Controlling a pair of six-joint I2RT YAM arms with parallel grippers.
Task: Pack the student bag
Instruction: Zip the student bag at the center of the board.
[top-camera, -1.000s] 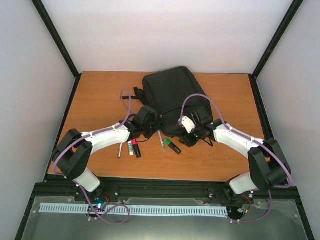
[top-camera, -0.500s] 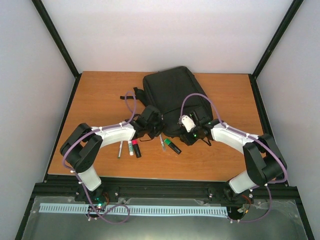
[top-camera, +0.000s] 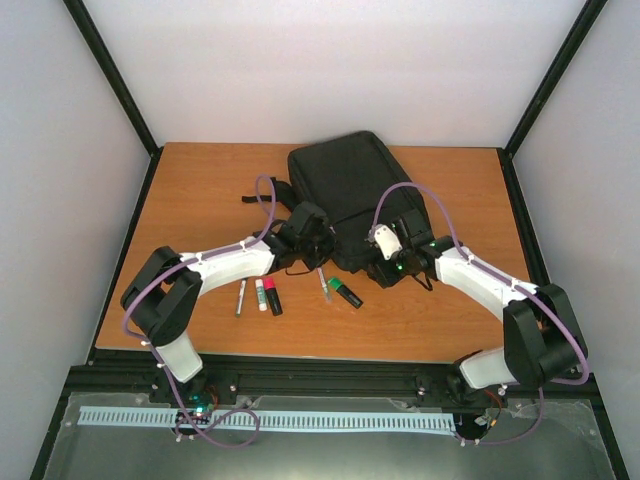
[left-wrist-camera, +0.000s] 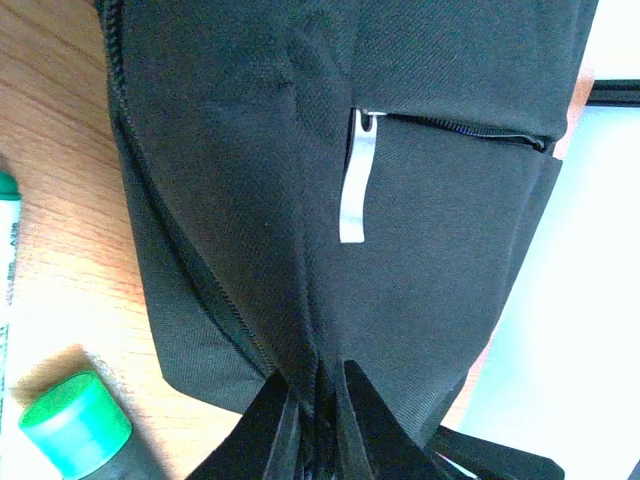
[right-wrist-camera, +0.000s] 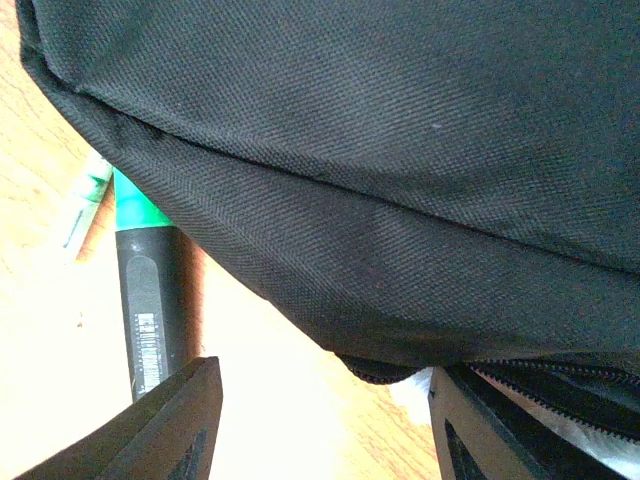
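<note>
Overhead, the black student bag (top-camera: 350, 195) lies flat on the wooden desk (top-camera: 200, 190). At the bag's near edge, the left pincer (left-wrist-camera: 315, 425) is clamped on a fold of its fabric. The right pincer (right-wrist-camera: 322, 375) has its fingers spread, straddling the bag's near corner. A green-capped marker (top-camera: 345, 292) lies just before the bag.

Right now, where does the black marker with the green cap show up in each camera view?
Top external: the black marker with the green cap lies on the wooden table, just in front of the bag's near edge.
Left wrist: bottom-left corner, mostly the green cap.
Right wrist: left side, black barrel with a green collar.
Shared landmark: the large black fabric backpack, right beside the marker in every view.
</note>
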